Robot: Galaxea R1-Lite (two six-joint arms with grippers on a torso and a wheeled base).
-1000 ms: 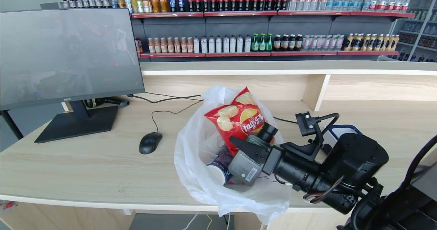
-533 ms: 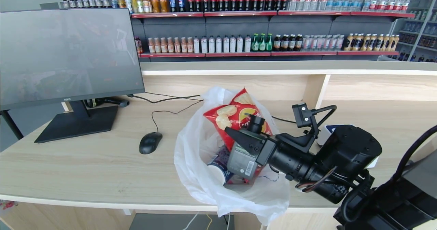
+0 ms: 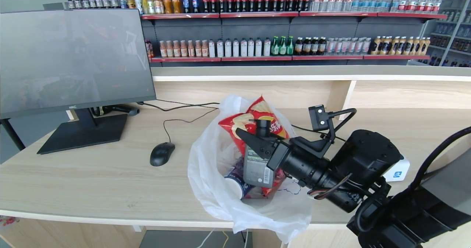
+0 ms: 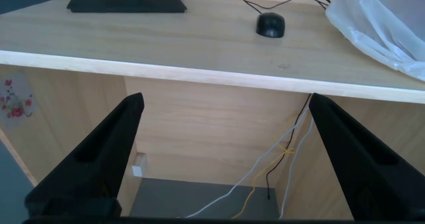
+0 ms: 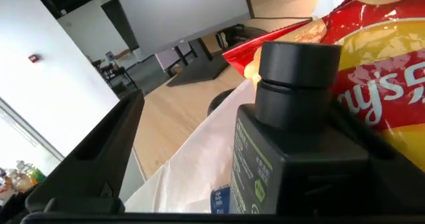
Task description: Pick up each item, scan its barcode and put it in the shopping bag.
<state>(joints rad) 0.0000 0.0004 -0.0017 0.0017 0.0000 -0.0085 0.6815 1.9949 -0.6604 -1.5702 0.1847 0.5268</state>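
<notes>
Hanging over the mouth of the white shopping bag (image 3: 208,167) at the centre of the head view, the right tool (image 3: 257,145) is open at a grey bottle (image 3: 259,169) with a black cap. The bottle is roughly upright, in front of the red chips bag (image 3: 241,121) and beside a cup (image 3: 235,183) inside. The left tool (image 4: 224,117) is released, fingers wide apart, out past the front edge of the surface (image 3: 92,178), where a mouse (image 3: 162,154) lies left of the bag.

A shop; stocked drink shelves (image 3: 287,23) behind counter (image 3: 92,174).
</notes>
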